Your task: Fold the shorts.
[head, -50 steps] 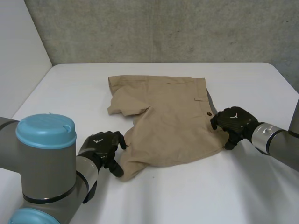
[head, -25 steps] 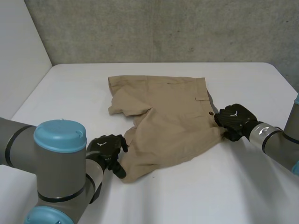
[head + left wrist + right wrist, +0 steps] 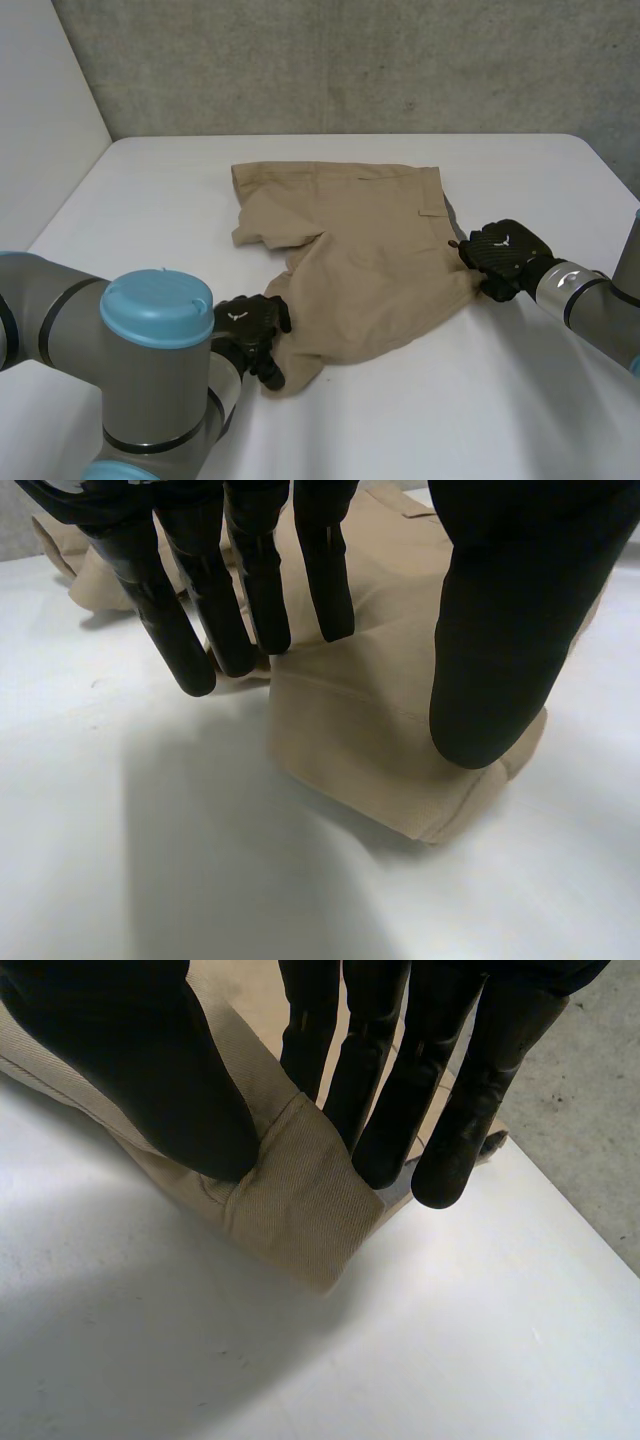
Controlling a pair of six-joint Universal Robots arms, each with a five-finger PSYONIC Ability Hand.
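Tan shorts (image 3: 360, 240) lie spread mid-tabletop (image 3: 480, 400), waistband (image 3: 443, 215) toward our right side, legs toward the left, and the far leg (image 3: 262, 225) is a bit rumpled. We're at the grab step, w/ no fold made yet. The left robot hand (image 3: 250, 325) sits on the hem corner of the near leg (image 3: 300, 350). Its fingers (image 3: 260, 590) are straight and spread w/ tips down on the cloth and the thumb pressing the hem flat, so it's wide and not gripping as far as we can judge. The right robot hand (image 3: 503, 255) is at the near waistband corner, thumb and fingers closed on that corner w/ the cloth ridged up between them. Next, probably: the left needs to close on the hem, then both lift the near edge together and carry it over to the far edge, keeping the edge taut so the near leg doesn't sag or drag the rumpled leg along.
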